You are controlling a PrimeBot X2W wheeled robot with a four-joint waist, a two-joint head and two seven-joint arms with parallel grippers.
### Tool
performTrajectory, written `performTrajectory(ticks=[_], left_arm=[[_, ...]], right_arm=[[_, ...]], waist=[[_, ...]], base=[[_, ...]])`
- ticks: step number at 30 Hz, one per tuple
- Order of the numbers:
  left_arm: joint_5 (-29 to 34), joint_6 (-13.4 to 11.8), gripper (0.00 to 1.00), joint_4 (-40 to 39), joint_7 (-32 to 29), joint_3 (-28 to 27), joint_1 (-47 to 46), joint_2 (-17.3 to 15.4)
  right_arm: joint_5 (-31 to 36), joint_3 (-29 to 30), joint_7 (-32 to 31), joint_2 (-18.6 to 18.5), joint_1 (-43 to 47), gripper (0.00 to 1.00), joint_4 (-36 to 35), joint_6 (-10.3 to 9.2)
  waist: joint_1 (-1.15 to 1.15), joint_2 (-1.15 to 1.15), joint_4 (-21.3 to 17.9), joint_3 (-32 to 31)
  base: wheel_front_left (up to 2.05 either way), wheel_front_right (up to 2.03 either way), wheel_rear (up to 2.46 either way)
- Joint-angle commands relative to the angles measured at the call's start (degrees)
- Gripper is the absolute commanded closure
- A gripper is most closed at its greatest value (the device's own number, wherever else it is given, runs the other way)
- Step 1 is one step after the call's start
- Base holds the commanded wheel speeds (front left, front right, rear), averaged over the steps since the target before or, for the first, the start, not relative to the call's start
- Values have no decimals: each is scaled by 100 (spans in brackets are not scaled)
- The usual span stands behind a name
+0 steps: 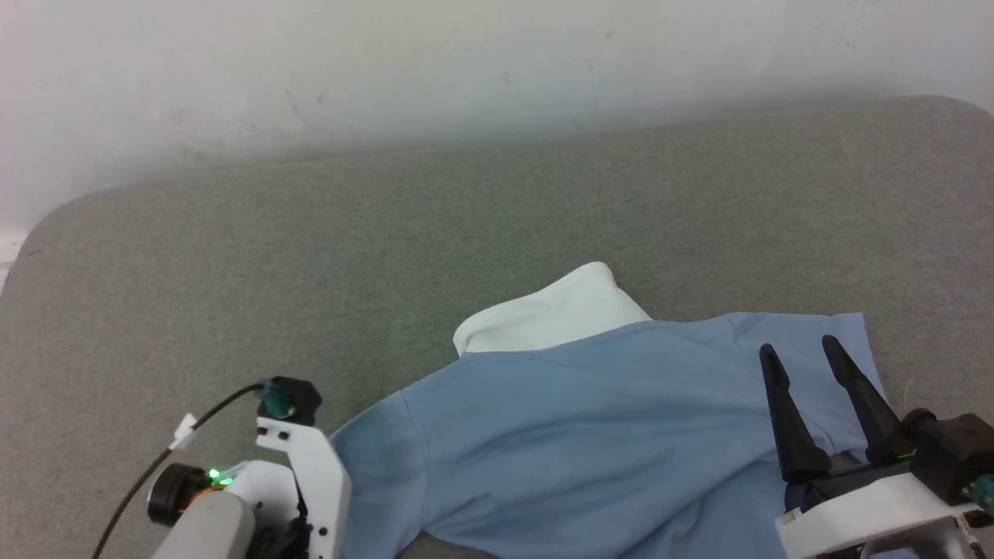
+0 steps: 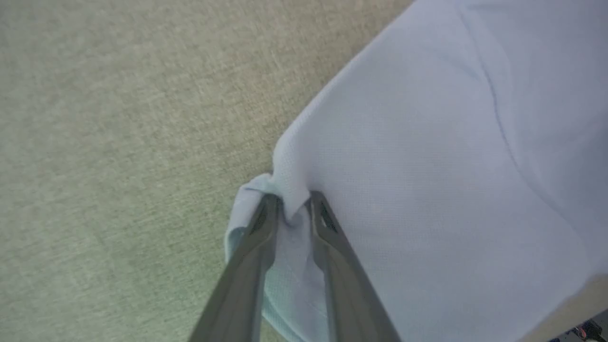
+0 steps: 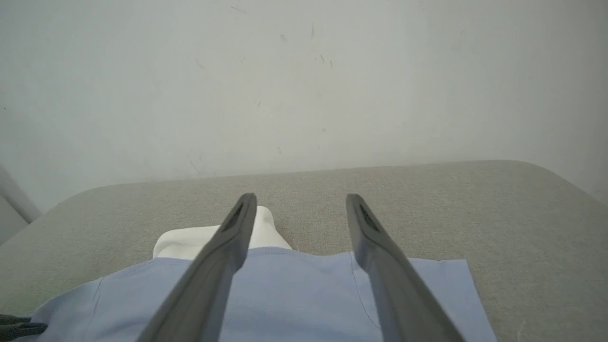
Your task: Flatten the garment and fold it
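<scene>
- The left claw point(image 2: 293, 202) is closed on a pinched fold at the edge of the light blue soft-knit short-sleeved shirt point(image 1: 582, 419). In the left wrist view the cloth bunches between its two dark fingers point(image 2: 244, 266) and spreads away to that view's right.
- The right claw point(image 1: 800, 349) is open, its fingers spread and gripping nothing, above the shirt's right-hand part. Whether its tips touch the knit I cannot tell.
- The shirt lies on the grey-green cloth-covered tabletop point(image 1: 233, 272) between the two claws. Its white collar point(image 1: 551, 314) points away toward the pale wall point(image 1: 388, 62), and its lower part runs off the near edge of the head view.
- Its long axis seems to run from the collar back toward the robot, with the shoulder line lying crosswise from one claw to the other.
- The relation that matters: the shirt's free right edge lies directly under and just ahead of the open right claw, which is the nearer arm for that side. The left side is already held.
- The next move likely calls for the right claw to drop, close on that edge, and draw it outward against the left claw's hold, smoothing the shirt flat.
</scene>
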State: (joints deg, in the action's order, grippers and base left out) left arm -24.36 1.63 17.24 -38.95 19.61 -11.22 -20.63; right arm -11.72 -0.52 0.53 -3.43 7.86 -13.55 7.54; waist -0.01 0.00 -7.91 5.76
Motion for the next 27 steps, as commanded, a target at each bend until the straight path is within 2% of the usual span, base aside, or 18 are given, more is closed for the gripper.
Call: performTrajectory(ticks=[1,4,7,14,19,23,27], left_arm=[[43,63,100,286,-214,219,241,101],[87,51,100,341,-299,335,260,144],[186,-94,100,258,3,307,292,164],[329,-746,100,-450,1400,-138,582,305],[412,-1073,100,-999,2126,-334,775,424],[485,-1163,100,-1347,2475,-346,799,492],[556,-1205,100,-1654,2667,-307,731,547]], right_arm=[[-42,-5,-7,0,0,0,-26,-5],[-90,21,-22,5,-1,0,-29,-5],[-139,87,-82,3,18,0,-19,-5],[-454,610,-500,-165,-77,0,253,-5],[-1109,1098,-1361,-747,-546,0,1449,-5],[-1494,1194,-2130,-1302,-1123,0,2491,-5],[-1724,1127,-2733,-1685,-1794,0,3183,-5]], waist=[[1,0,-12,28],[1,0,-8,40],[1,0,34,1],[1,0,233,-76],[1,0,399,-32],[1,0,520,84],[1,0,606,296]], base=[[0,0,0],[0,0,0],[0,0,0],[0,0,0],[0,0,0],[0,0,0],[0,0,0]])
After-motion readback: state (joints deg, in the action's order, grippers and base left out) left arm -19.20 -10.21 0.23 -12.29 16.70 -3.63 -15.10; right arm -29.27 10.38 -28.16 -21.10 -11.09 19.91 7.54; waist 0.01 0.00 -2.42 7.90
